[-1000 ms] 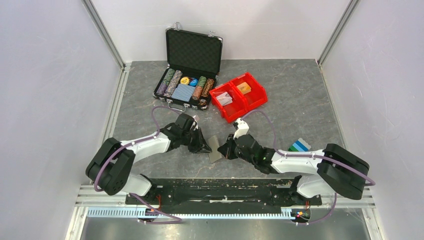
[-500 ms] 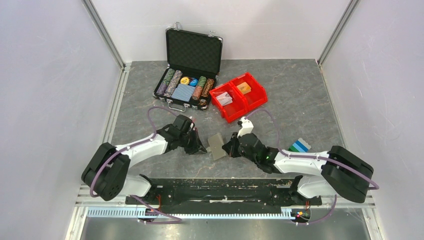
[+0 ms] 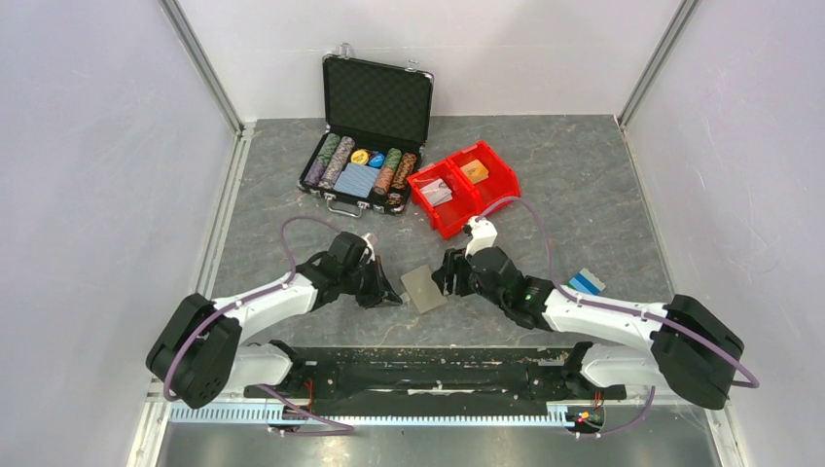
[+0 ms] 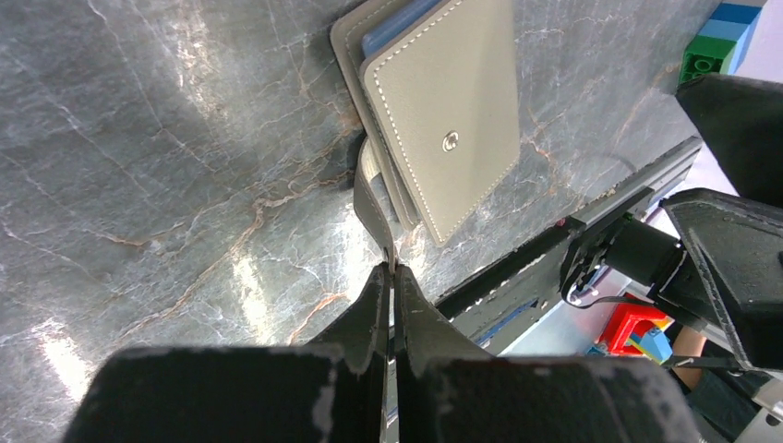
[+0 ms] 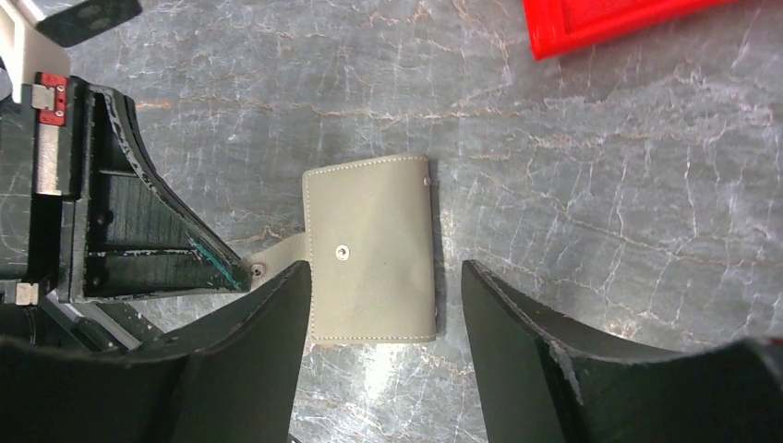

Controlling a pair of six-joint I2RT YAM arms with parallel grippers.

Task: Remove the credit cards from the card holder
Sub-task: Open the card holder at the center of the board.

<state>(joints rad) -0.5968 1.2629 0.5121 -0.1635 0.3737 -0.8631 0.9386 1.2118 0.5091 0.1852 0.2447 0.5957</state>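
Bright, even light, sharp focus, glare patches on the tabletop (image 4: 138, 185).

The whole grey marbled table (image 3: 603, 195) is viewed from high above and behind the arm bases, facing down and forward. Both wrist views are taken close to the tabletop, looking down past their own black fingers (image 4: 365, 318). The flat grey stitched card holder (image 3: 423, 289) is shared by all three views.

A grey marble-patterned tabletop (image 3: 584, 185) with pale veins lies enclosed by plain white walls (image 3: 97, 146) left, right and far. Slanting aluminium posts (image 3: 201, 63) mark the far corners.
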